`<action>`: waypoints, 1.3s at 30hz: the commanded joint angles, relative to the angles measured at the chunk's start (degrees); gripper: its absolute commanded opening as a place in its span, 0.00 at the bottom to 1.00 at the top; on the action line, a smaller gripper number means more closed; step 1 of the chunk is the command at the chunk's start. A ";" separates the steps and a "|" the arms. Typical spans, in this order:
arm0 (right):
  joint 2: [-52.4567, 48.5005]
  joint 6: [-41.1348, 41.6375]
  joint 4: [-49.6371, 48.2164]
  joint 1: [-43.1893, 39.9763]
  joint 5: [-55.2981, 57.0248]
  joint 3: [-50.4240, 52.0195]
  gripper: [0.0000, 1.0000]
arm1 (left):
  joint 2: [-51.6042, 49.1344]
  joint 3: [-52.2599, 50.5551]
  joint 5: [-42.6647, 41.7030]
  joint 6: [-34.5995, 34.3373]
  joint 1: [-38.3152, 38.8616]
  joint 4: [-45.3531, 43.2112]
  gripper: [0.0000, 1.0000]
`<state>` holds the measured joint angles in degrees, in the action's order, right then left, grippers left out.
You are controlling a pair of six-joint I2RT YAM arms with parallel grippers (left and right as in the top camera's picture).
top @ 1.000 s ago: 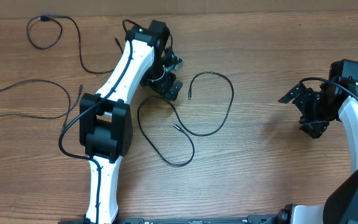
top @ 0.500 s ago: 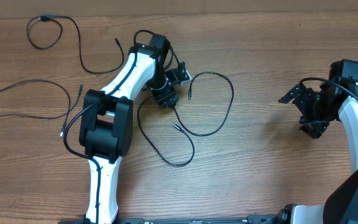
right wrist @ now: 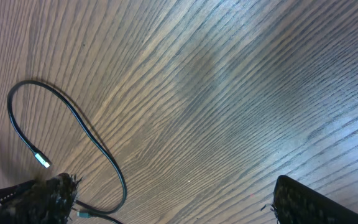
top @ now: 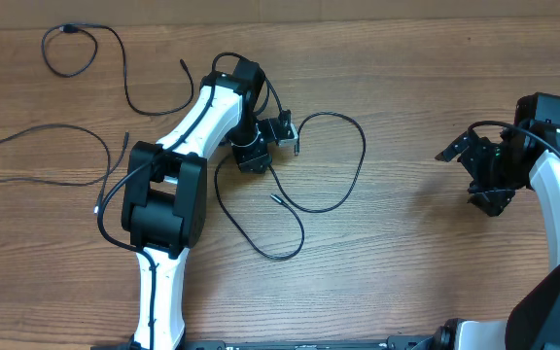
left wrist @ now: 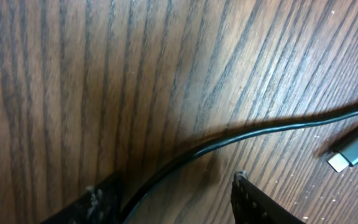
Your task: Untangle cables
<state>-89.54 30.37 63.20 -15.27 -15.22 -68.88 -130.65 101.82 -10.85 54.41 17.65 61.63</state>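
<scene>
Left hand (top: 272, 142) is down low on the table (top: 416, 78), right on the upper left edge of the middle tangle of cables (top: 364, 148), where the loops spread out to its right and below it. Up close from the left wrist, its two fingertips (left wrist: 250, 198) stand partly apart with bare wood showing between them, and one thin black cord (left wrist: 260, 130) runs straight through that gap, hugging the left-side finger; it's straddled, not pinched. A small silver-tipped plug (left wrist: 352, 150) lies just beside that cord, off to the right. Over on the other side, the right hand (top: 470, 180) hangs well apart from the tangle, spread wide and holding nothing; its wrist view catches a cord loop (right wrist: 89, 137) curving past its left finger. Two more cords lie clear of the action: one curls at the far left corner (top: 64, 31), another sweeps in from the left edge (top: 37, 130). The table is brown wood with strong grain, and it fills every view.
</scene>
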 commanded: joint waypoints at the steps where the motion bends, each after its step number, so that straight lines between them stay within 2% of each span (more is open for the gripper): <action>1: -0.28 -0.44 -0.07 0.04 -0.33 -0.87 1.00 | 0.66 -1.75 0.70 1.31 0.37 -1.77 0.49; 4: -0.28 -0.44 -0.07 0.04 -0.33 -0.87 1.00 | 0.66 -3.39 0.74 0.85 0.39 -4.55 0.48; 8: -0.28 -0.44 -0.07 0.04 -0.33 -0.87 1.00 | 0.66 -7.61 1.70 0.87 0.39 -7.93 0.35; 9: -0.28 -0.44 -0.07 0.04 -0.33 -0.87 1.00 | 0.66 -8.81 2.08 0.85 0.39 -8.83 0.31; 11: -0.28 -0.44 -0.07 0.04 -0.33 -0.87 1.00 | 0.66 -10.12 2.05 0.81 0.39 -9.46 0.09; 12: -0.28 -0.44 -0.07 0.04 -0.33 -0.87 1.00 | 0.66 -10.25 2.05 0.28 0.39 -9.44 0.04; 18: -0.28 -0.44 -0.07 0.04 -0.33 -0.87 1.00 | 1.14 -7.08 1.99 -11.13 0.39 -9.07 0.04; 24: -0.28 -0.44 -0.07 0.04 -0.33 -0.87 1.00 | 1.16 6.95 1.81 -24.50 0.37 -1.79 0.04; 26: -0.28 -0.44 -0.07 0.04 -0.33 -0.87 1.00 | 1.16 13.70 1.81 -32.61 0.26 0.92 0.04; 28: -0.28 -0.44 -0.07 0.04 -0.33 -0.87 1.00 | 1.16 24.35 1.81 -47.10 -0.04 3.37 0.04; 30: -0.28 -0.44 -0.07 0.04 -0.33 -0.87 1.00 | 1.16 28.63 1.81 -54.29 -0.11 4.20 0.04; 34: -0.28 -0.44 -0.07 0.04 -0.33 -0.87 1.00 | 1.16 30.73 1.03 -56.81 -0.09 5.60 0.04; 39: -0.28 -0.44 -0.09 0.04 -0.33 -0.87 1.00 | 1.01 28.11 0.31 -57.27 0.15 8.92 0.04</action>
<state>-89.56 30.37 63.22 -15.29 -15.22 -68.88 -129.34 131.81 -9.45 1.19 17.65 69.65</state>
